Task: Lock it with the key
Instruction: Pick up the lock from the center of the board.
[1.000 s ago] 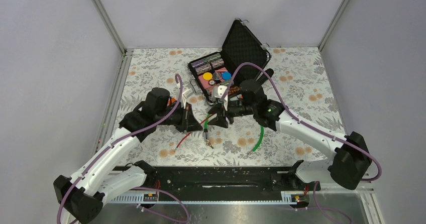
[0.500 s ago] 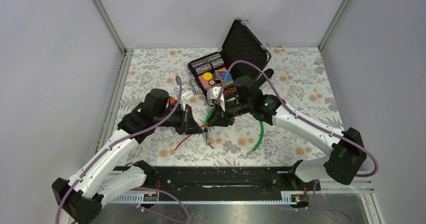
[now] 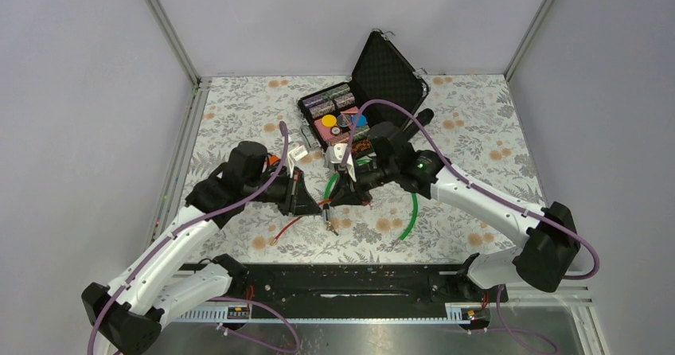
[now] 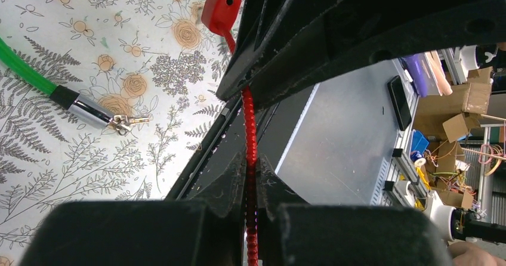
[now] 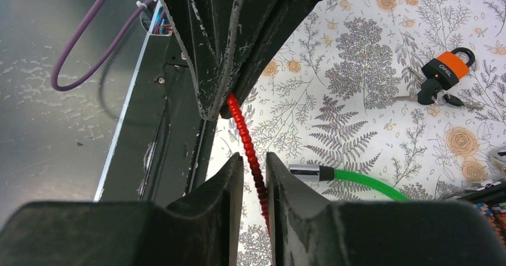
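The key (image 4: 130, 121), tiny and silvery, lies on the flowered cloth at the chrome end (image 4: 89, 112) of the green cable (image 4: 24, 69); from above the chrome end (image 3: 328, 221) sits below both grippers. My left gripper (image 4: 250, 161) is shut on a red beaded cable (image 4: 247, 123) that ends in a red tag (image 4: 221, 9). My right gripper (image 5: 255, 155) faces the left one tip to tip (image 3: 330, 197). Its jaws stand narrowly apart, with the red cable (image 5: 244, 135) running between them, not pinched. Neither gripper touches the key.
An orange padlock (image 5: 444, 69) with black-headed keys lies on the cloth further off. An open black case (image 3: 350, 104) of coloured parts stands at the back. The green cable's loop (image 3: 411, 216) curves right of the grippers. The black rail (image 3: 342, 279) runs along the near edge.
My right gripper has shifted slightly toward the near edge, still at the left gripper's tips, and its jaws have narrowed around the red cable. The left gripper has stayed shut on the cable.
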Controlling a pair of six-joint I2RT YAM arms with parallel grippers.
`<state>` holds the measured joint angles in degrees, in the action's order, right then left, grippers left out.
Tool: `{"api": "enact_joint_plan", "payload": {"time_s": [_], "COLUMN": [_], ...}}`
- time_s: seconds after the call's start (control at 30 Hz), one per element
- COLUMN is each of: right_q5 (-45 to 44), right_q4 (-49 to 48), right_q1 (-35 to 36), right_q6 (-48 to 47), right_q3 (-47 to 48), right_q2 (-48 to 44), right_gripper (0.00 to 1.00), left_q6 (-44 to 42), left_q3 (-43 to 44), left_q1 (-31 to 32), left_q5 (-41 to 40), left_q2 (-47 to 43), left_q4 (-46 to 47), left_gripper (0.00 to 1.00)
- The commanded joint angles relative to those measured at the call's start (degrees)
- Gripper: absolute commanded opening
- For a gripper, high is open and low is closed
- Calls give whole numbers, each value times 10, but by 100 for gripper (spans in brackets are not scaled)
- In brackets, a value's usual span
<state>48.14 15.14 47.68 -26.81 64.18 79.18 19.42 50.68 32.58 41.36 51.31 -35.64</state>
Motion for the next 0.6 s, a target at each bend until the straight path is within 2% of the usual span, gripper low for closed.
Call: {"api": "enact_joint_plan", "payload": {"time_s": [0.0,0.07,0.1,0.17,0.2,0.23,0.33,0.37,0.57], "right_q5": [8,4,-1,-12,-18,-26,-64,-75,-143], "right_q4": [19,17,18,15,10,3,-43,-61,-170], "right_q1": [12,16,18,20,20,20,20,19,13], "right_q6": [-11,-11,-11,-10,-8,-4,20,26,77], "right_q3": [28,30,30,29,27,23,-2,-12,-80], "right_q2": [8,10,10,7,5,0,-23,-31,-73], "right_gripper": [21,11,4,0,0,0,0,0,0], "left_q6": [-7,-7,-7,-6,-1,11,39,42,49], "left_q3": [42,45,47,47,45,41,36,36,38], "left_q1": [0,0,0,0,0,0,-1,-1,-1], "left_q5": [29,31,32,30,25,14,-24,-41,-213], "left_q2": [-16,-18,-19,-25,-31,-41,-67,-74,-134], "left_q4": [40,40,40,42,53,66,93,97,99], "left_gripper": [0,0,4,24,37,57,92,98,99]}}
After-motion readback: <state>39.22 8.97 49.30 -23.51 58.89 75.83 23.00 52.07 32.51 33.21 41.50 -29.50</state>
